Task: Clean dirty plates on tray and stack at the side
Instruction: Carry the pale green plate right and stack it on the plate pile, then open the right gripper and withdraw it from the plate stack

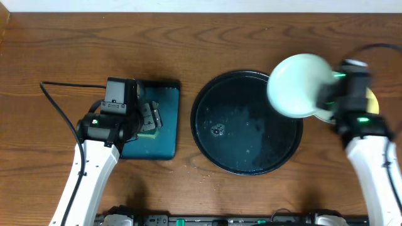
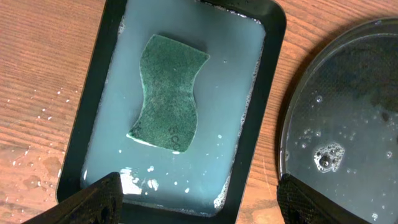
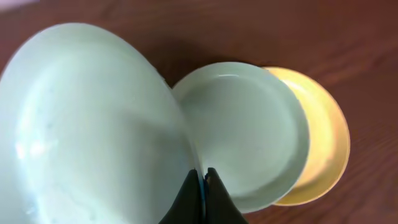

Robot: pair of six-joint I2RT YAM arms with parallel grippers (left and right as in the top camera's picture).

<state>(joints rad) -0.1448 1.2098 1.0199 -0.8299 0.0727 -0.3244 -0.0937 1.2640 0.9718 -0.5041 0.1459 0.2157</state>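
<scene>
Mint plate (image 3: pixel 93 124), rim pinched in right gripper (image 3: pixel 202 177); over tray (image 1: pixel 239 157) edge

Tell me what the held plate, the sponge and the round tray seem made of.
The held plate: likely plastic or melamine, pale mint, smooth with a soft sheen; ceramic not ruled out. The sponge: green fibrous scouring pad on a paler foam layer, rough and matte. The round tray: black, glossy, wet with bubbles; plastic or coated metal, cannot tell.
</scene>
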